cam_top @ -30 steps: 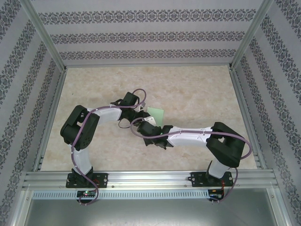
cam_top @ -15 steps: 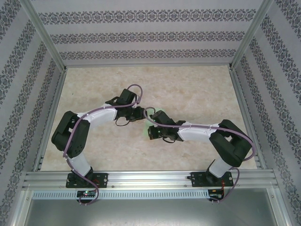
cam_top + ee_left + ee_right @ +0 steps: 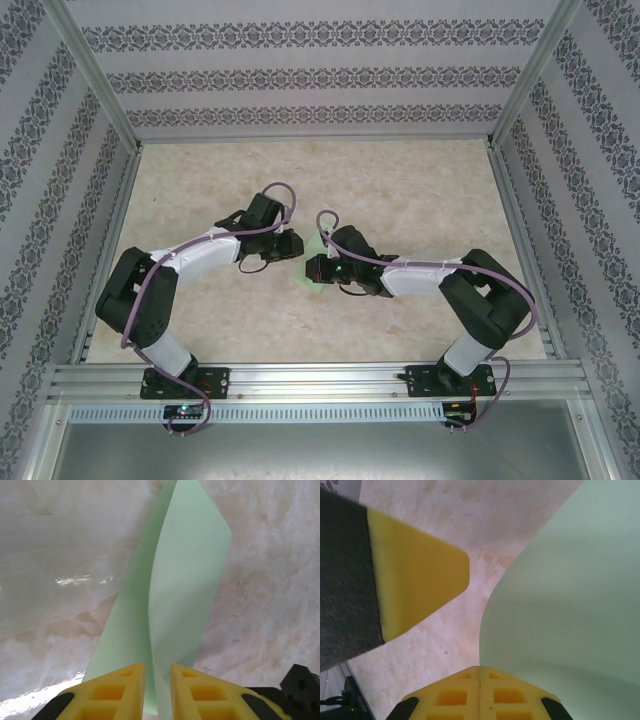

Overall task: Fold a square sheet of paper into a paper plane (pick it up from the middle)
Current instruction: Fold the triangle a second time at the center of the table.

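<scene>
Pale green creased paper sheet [image 3: 185, 580] points lengthwise away from my left gripper [image 3: 157, 671]; jaws narrower than before, pinch unclear; right gripper [image 3: 480, 670] clamps sheet.

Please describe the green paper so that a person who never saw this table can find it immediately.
Start at the middle of the beige marbled table. There, between the left gripper and the right gripper, is the sheet of paper: thin, plain, creased, and pale green, unlike the yellow fingers beside it.
</scene>
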### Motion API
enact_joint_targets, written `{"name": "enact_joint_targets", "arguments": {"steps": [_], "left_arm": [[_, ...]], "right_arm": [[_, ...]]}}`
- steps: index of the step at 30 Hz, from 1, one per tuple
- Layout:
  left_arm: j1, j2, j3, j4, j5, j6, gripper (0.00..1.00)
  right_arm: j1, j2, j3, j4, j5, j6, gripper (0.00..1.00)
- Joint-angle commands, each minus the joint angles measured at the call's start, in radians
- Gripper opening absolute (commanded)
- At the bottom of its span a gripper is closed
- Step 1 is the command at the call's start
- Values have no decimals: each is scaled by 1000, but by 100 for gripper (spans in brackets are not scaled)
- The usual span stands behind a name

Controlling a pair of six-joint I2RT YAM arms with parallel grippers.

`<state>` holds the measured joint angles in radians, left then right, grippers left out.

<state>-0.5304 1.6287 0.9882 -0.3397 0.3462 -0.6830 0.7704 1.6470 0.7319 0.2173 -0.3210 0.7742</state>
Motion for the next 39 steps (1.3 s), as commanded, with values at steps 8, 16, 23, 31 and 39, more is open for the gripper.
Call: {"name": "enact_joint_targets", "arguments": {"steps": [8,16,23,31,39], "left_arm": [[9,-68,-56,-1,-60,-34,18],[-27,8,-60,53,25,-58,12],[-36,33,-78,54,-30,-87,6],[-50,110,-78,131,55,-102,6],[-49,146,-72,81,7,-58,6]], "right_arm": [[14,-6,18,-44,21,27,0],[5,31,18,-25,11,37,0],[3,31,3,-12,43,56,0],[3,33,4,-9,46,57,0],[-8,24,17,-75,61,36,0]]}}
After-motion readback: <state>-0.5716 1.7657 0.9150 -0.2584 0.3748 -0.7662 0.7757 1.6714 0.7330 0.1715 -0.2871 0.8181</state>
